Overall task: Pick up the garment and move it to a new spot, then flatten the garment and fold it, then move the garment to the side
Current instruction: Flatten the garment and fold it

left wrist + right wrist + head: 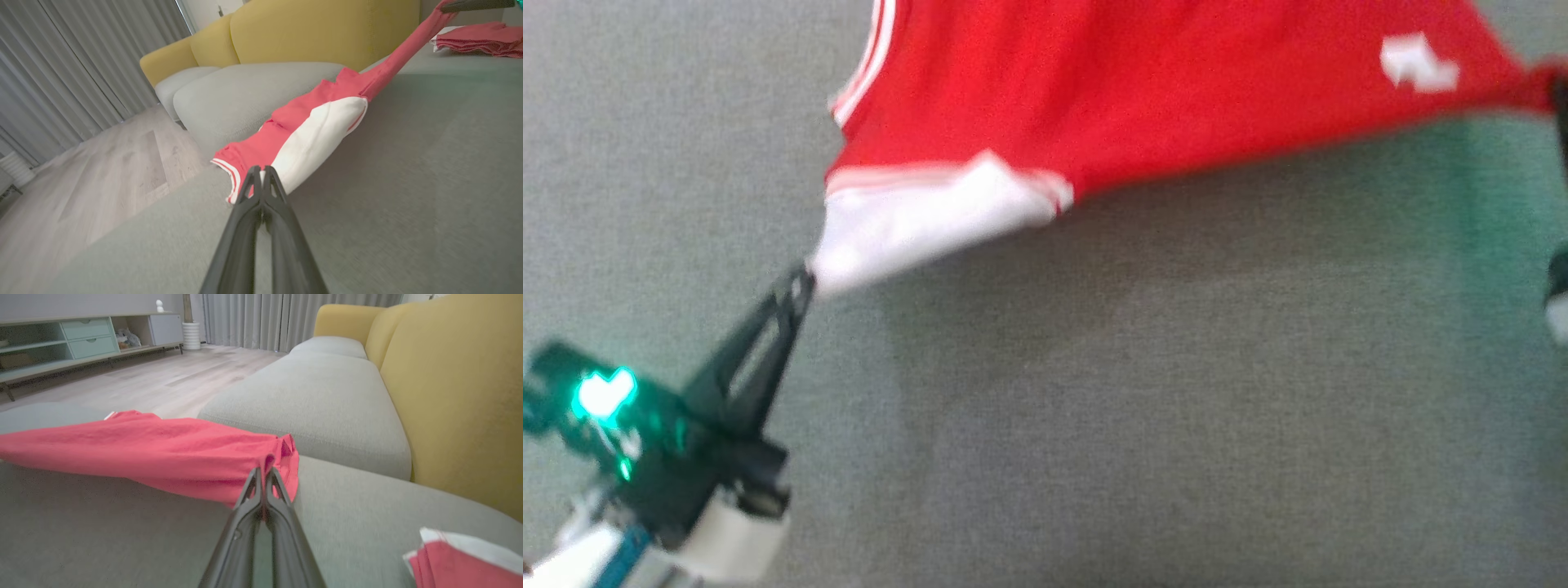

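Note:
The garment [1111,90] is red with white panels and trim, stretched in the air above the grey cushion between my two grippers. My left gripper [805,273] is shut on its white corner, and the left wrist view shows that pinch [261,173] with the cloth [318,130] running away to the upper right. There the right arm's dark fingers [476,5] hold the far end. My right gripper [262,475] is shut on a bunched red corner of the garment [143,451]. In the head view that corner [1539,86] ends at the right edge.
The grey cushion [1135,392] spreads below the cloth. A folded red and white garment [466,559] lies on the cushion close to my right gripper; the left wrist view has it [478,38] at top right. A yellow sofa back [453,396], grey seat [318,384] and wooden floor [90,171] lie beyond.

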Tool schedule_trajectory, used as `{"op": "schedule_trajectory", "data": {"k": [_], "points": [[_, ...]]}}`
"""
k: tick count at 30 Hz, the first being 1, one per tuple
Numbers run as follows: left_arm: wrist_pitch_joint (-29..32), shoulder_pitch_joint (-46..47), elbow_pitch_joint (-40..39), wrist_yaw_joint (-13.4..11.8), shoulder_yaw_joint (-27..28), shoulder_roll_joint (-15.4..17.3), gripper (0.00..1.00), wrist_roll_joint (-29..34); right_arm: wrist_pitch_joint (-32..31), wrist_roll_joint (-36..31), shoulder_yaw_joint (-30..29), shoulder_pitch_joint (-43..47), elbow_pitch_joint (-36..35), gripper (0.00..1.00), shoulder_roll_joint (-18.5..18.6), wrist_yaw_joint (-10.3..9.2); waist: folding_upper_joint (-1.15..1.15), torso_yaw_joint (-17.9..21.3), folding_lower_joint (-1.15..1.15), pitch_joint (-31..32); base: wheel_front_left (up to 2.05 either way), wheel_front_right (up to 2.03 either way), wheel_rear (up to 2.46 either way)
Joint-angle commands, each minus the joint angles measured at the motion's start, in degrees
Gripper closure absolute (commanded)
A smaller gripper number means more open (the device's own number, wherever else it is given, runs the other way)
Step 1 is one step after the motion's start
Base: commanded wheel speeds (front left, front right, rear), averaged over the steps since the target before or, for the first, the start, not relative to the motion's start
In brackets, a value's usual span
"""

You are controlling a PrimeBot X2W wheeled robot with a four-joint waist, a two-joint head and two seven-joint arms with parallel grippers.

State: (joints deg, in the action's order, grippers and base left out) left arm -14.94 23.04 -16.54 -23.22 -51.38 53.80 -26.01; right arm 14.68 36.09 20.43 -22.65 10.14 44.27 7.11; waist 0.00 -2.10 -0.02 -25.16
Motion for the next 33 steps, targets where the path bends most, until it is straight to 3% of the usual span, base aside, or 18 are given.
{"op": "schedule_trajectory", "data": {"k": [1,8,12,19,25,31,33], "points": [[-0.06,0.80,-1.44,-0.53,2.99,2.34,1.00,-0.29,0.31,-0.29,-0.62,1.96,-1.55,1.00,2.52,0.37,0.00,0.25,0.02,0.69,0.00,0.00,0.00],[-0.06,-7.76,-1.26,2.03,4.31,0.89,1.00,-1.14,0.31,0.16,-5.34,16.08,-7.21,1.00,2.21,0.37,0.00,0.34,0.02,1.63,0.00,0.00,0.00],[-0.06,-6.52,0.93,5.36,6.74,-0.75,1.00,-1.40,0.31,0.60,-6.87,17.88,-8.27,1.00,0.86,0.37,0.00,0.30,0.02,0.94,0.00,0.00,0.00],[-0.06,4.99,8.85,14.02,10.72,-5.43,1.00,2.53,-0.81,1.60,-4.70,11.74,-5.79,1.00,-0.59,0.37,0.00,0.39,0.02,-1.67,0.00,0.00,0.00],[-0.06,16.13,15.16,19.29,12.85,-7.50,1.00,7.30,-1.57,1.67,-0.92,4.05,-1.54,1.00,-1.30,0.37,0.00,1.26,0.02,-3.49,0.00,0.00,0.00],[-0.06,24.65,20.91,22.46,14.03,-8.54,1.00,10.88,-1.01,1.70,2.05,-3.24,2.01,1.00,-1.97,0.37,0.00,2.14,0.02,-5.15,0.00,0.00,0.00],[-0.06,26.89,22.34,22.36,14.71,-8.84,1.00,11.96,-0.73,1.51,2.93,-5.76,3.00,1.00,-2.05,0.37,0.00,2.38,0.02,-5.80,0.00,0.00,0.00]]}}
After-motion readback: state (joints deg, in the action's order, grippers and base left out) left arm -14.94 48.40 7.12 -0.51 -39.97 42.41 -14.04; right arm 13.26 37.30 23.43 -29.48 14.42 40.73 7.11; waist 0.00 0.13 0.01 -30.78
